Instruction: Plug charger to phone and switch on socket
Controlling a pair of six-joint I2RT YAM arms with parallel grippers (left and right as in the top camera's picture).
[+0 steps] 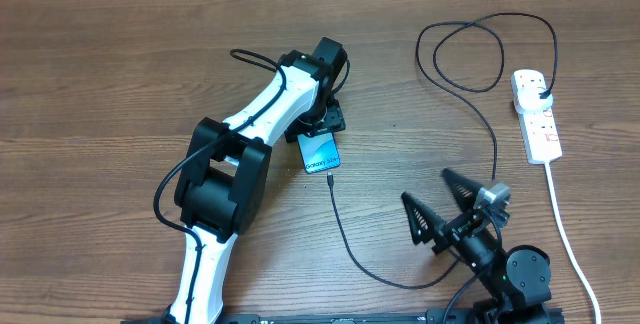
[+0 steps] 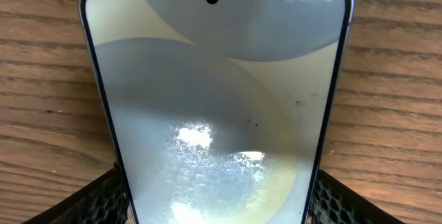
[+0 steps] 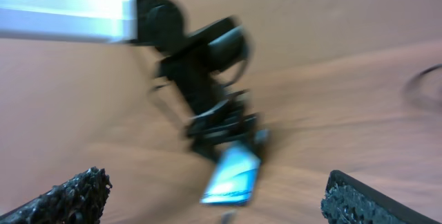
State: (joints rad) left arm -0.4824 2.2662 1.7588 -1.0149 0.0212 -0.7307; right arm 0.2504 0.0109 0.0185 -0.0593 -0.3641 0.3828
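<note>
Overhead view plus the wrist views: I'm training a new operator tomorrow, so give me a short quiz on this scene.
1. True or false: the right end effector holds the charger.
2. What sits between the left end effector fingers? A) phone B) socket C) nothing
3. Fill in: the charger's plug is in the ____.
Key: 1 false, it is open and empty; 2 A; 3 socket.

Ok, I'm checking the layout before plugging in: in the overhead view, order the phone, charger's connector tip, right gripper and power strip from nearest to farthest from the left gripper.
1. phone: held in the left gripper, centre of the table.
2. connector tip: just below the phone.
3. right gripper: lower right, open.
4. power strip: far right.
</note>
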